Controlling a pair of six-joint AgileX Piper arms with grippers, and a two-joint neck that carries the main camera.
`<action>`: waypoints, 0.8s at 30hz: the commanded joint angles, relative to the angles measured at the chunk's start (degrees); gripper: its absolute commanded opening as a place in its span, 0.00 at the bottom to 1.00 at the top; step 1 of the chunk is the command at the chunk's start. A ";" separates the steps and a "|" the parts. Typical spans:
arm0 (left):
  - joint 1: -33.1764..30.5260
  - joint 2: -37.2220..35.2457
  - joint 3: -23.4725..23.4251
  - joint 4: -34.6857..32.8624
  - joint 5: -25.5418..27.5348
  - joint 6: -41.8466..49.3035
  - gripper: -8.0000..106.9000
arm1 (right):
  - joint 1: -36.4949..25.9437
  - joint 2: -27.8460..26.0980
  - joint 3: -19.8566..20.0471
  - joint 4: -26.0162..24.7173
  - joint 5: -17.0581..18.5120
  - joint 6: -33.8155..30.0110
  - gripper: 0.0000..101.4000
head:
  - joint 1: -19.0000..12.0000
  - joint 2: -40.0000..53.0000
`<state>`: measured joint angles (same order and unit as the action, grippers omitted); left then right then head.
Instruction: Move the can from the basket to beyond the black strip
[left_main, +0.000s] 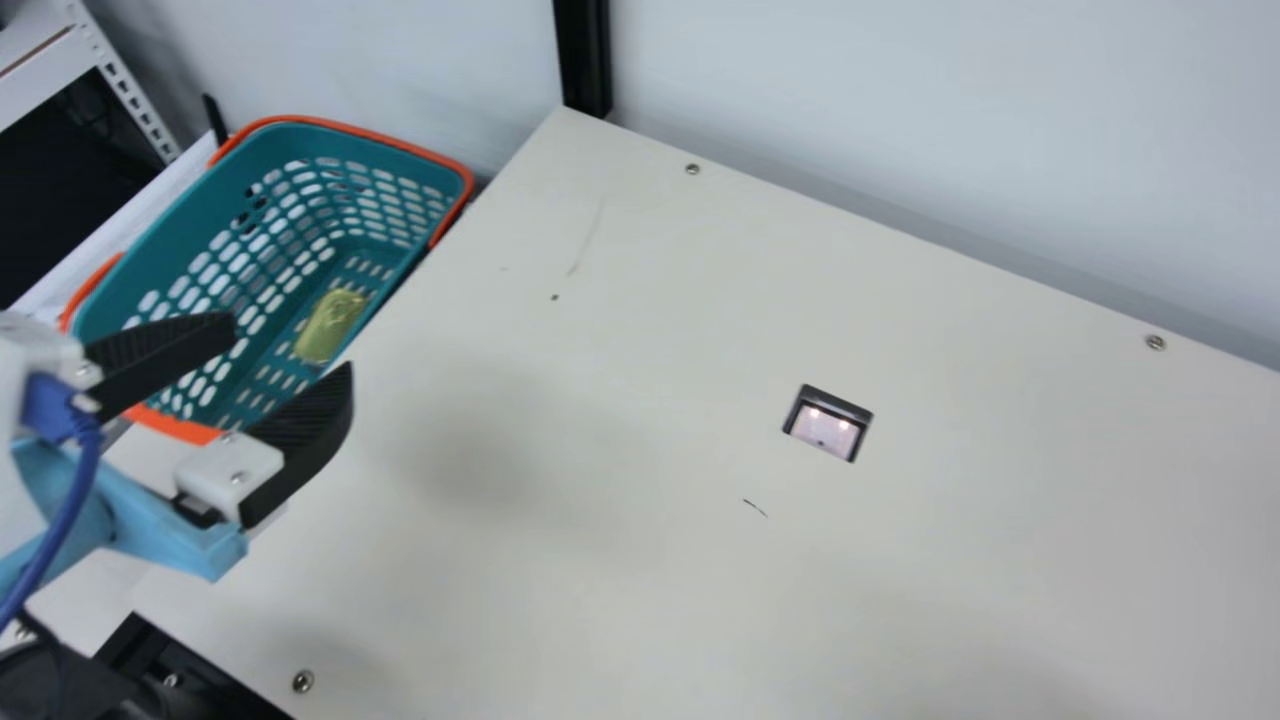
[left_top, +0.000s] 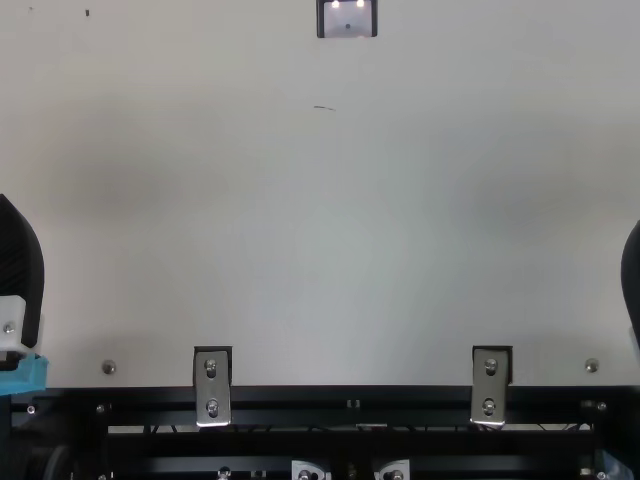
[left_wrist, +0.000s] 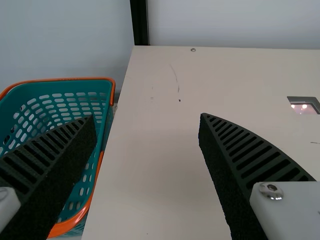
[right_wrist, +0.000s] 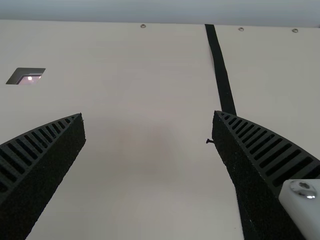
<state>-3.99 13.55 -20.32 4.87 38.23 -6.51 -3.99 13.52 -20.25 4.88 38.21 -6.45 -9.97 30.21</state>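
My left gripper (left_main: 285, 350) stands open at the near end of the teal basket (left_main: 160, 255) in the main view, nothing between its fingers. Inside the basket, on its floor, lies a yellow-green can (left_main: 330, 325). The left wrist view has the left gripper (left_wrist: 150, 120) open, one finger in front of the basket (left_wrist: 102, 112) and the other over the table. At the top view's right edge part of my right gripper (left_top: 632, 275) shows. In the right wrist view the right gripper (right_wrist: 150, 117) is open and empty, and the black strip (right_wrist: 220, 70) runs behind one finger.
The cream table (left_main: 620, 300) has a square cutout (left_main: 828, 424) with a dark rim. A black post (left_main: 583, 55) rises at its far corner before the wall. A white shelf frame (left_main: 125, 90) stands past the basket, whose orange rim adjoins the table edge.
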 joint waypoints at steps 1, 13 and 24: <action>0.00 0.00 0.00 0.00 0.00 0.00 0.85 | 0.00 0.00 0.00 0.00 0.00 0.00 1.00 | -2.38 1.74; 0.00 0.00 0.00 0.00 0.00 0.00 0.85 | 0.00 0.00 0.00 0.00 0.00 0.00 1.00 | -2.38 1.74; -1.07 0.80 -0.92 0.53 1.06 -1.81 0.85 | 0.00 0.00 0.00 0.00 0.00 0.00 1.00 | -2.38 1.74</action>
<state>-4.84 14.00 -20.86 5.09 39.11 -7.67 -3.99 13.52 -20.25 4.88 38.21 -6.45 -10.56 30.79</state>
